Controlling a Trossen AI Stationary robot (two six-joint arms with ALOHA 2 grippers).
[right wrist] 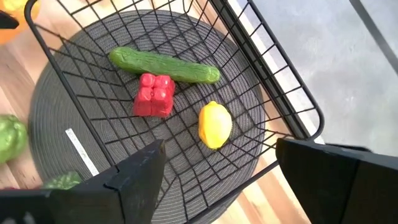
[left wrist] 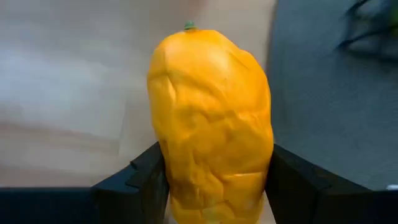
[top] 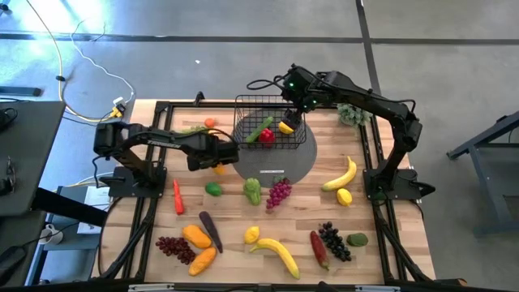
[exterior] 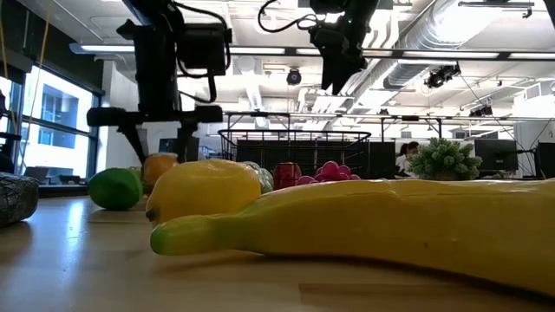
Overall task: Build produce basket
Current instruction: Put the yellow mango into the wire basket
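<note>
On the wooden table [top: 146,243], the basket [top: 243,109] stands on a round grey mat [top: 304,158], with part of the mat hidden beneath it. In the low view the basket is far off, and a long banana [exterior: 390,225] and a lemon [exterior: 204,186] in front of it block most of its lower part; the banana is cut off at the picture's edge.

The left gripper [top: 220,162] is just beside the basket, at the edge of the mat. Its dark fingers [left wrist: 143,180] lie close against the two sides of an orange fruit [left wrist: 211,118], which fills the gap between them. The fruit's lower end is cut off in the wrist view, and from above the gripper covers nearly all of it. I cannot tell whether the fruit is clear of the table.

The right gripper [top: 290,118] hangs over the basket on the side away from the left gripper, its fingers [right wrist: 140,168] spread wide with nothing between them. Its arm hides part of a bushy grey-green plant [top: 350,113] beyond the basket.

Inside the basket lie a green cucumber [right wrist: 165,65], a red pepper [right wrist: 154,94] touching it, and a lemon [right wrist: 214,124] a little apart. The rest of the produce is scattered on the table outside the basket.

A narrow white label [right wrist: 81,149] sits on the mat just outside the basket; its writing cannot be read.
</note>
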